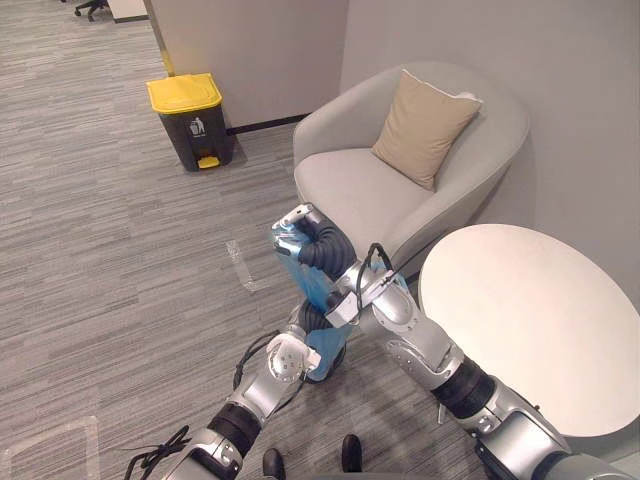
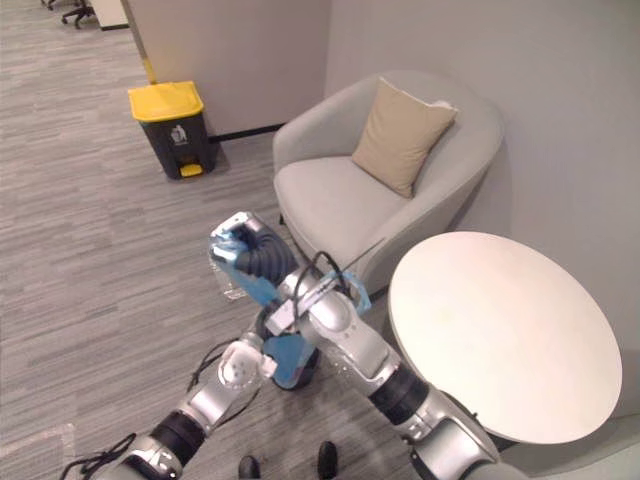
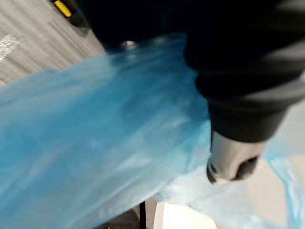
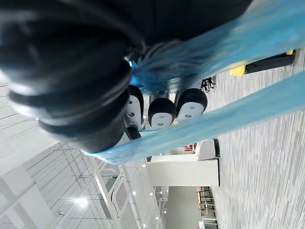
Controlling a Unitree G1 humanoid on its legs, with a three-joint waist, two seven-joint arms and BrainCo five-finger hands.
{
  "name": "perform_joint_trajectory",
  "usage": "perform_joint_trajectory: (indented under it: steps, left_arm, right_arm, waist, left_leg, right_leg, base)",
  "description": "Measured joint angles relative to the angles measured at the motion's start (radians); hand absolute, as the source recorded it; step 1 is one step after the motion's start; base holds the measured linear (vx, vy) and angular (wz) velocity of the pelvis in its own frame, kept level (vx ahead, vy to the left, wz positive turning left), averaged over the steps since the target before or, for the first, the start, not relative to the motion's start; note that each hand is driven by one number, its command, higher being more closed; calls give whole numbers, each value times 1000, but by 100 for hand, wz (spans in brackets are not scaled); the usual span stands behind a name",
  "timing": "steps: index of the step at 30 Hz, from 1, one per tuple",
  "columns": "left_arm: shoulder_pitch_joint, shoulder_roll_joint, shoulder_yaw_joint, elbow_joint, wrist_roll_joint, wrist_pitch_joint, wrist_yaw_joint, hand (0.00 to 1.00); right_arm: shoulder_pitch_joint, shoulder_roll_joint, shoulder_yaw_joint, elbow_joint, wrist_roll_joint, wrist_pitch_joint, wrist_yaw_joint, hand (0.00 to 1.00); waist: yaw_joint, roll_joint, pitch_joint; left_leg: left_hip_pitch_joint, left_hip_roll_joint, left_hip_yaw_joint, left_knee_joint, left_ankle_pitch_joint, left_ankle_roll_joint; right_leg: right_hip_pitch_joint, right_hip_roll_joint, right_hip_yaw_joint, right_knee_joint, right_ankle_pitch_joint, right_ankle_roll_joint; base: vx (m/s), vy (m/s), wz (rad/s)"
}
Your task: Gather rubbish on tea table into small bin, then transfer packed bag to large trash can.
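Note:
A blue plastic bag (image 1: pixel 312 285) is stretched upward from a small bin (image 2: pixel 298 378) on the floor in front of the armchair, left of the round white tea table (image 1: pixel 540 330). My right hand (image 1: pixel 308 238) holds the bag's top, its fingers (image 4: pixel 162 112) curled round the blue film. My left hand (image 3: pixel 232 162) lies close against the bag's lower part, above the bin, half hidden by the bag and my right arm. The large trash can (image 1: pixel 190 120), dark with a yellow lid that is closed, stands by the far wall to the left. The tabletop is bare.
A grey armchair (image 1: pixel 360 190) with a beige cushion (image 1: pixel 425 125) stands just behind the bag, against the wall. Open grey carpet (image 1: pixel 120 280) stretches from the bin to the large trash can. A piece of tape (image 1: pixel 240 265) marks the floor.

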Motion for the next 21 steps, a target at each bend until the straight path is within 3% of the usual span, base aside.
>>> perform_joint_trajectory:
  steps: [6,7,13,19,21]
  left_arm:
    - [13,-3,24,-2,-33,0,-1,100]
    - [21,-7,40,-10,-45,-1,-1,100]
    - [86,-6,100,-62,-88,0,-3,100]
    - [137,-3,163,-126,-117,3,-3,100]
    - [155,-4,181,-139,-124,3,-4,100]
  right_arm:
    - [-1,16,-2,0,-1,0,7,100]
    - [2,22,-6,0,-1,-1,12,0]
    - [115,45,-61,-1,-12,-30,44,0]
    - [220,32,-93,-1,-200,-32,44,0]
    - [237,22,-109,0,-354,-32,28,0]
  waist:
    - [-1,1,0]
    - [-2,1,0]
    - [-2,6,-6]
    - [-2,7,-7]
    - [-2,8,-12]
  left_leg:
    - [0,0,0,0,0,0]
    - [1,-1,0,0,0,0]
    - [3,-1,-7,0,0,0]
    - [9,0,-12,-1,0,0]
    - [9,0,-13,-1,0,0]
  right_leg:
    - [0,0,1,0,1,0]
    - [0,0,1,0,1,0]
    - [4,-2,-2,0,0,1]
    - [11,-3,-5,0,0,1]
    - [12,-3,-6,0,0,1]
  base:
    - [1,2,-1]
    - [0,0,0]
    - [0,0,1]
    - [0,0,1]
    - [0,0,0]
